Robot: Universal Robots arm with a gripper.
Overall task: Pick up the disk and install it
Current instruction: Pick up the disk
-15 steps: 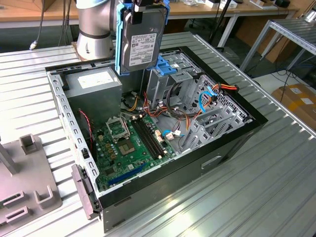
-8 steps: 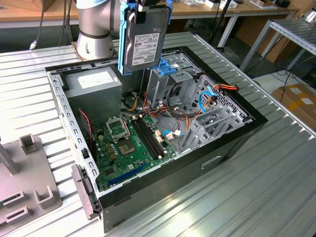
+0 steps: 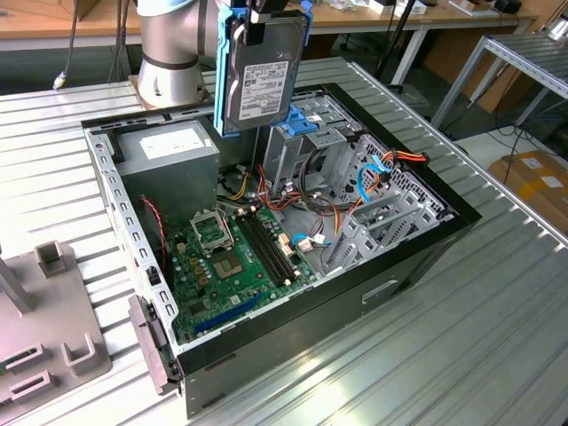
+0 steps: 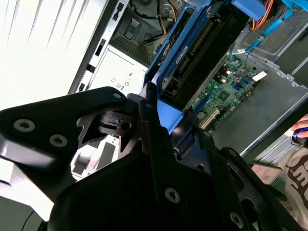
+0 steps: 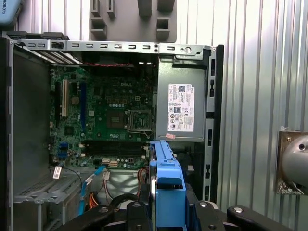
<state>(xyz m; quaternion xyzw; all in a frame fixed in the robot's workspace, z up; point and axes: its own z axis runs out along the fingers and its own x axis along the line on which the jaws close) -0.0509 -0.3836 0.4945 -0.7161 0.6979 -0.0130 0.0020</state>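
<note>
One holding fixture, grey, with upright blocks, at the near corner of the tabletop on the exterior view's left.

One computer case, black, side panel off, lying open side up across the middle of the ribbed metal tabletop. Contents, near end to far end:
- motherboard, green, flat on the case floor
- cables, orange and blue, loose beside the metal bays
- drive cage, metal with a blue plastic top
- power supply, grey, in the case's far corner on the exterior view's left

One disk, grey metal with a white label and a blue bracket. It is held upright on edge in the air over the far end of the case, just above the drive cage and apart from it.

One gripper, a black claw pinching the disk by the top edge of its bracket. In the second wrist view, the fingers press on the blue frame.

One arm base, at the far edge of the tabletop behind the case.

Status, as judged: pick-up is done. Installation is not done, as the disk hangs outside the cage, unseated, with no cable seen on it.
</note>
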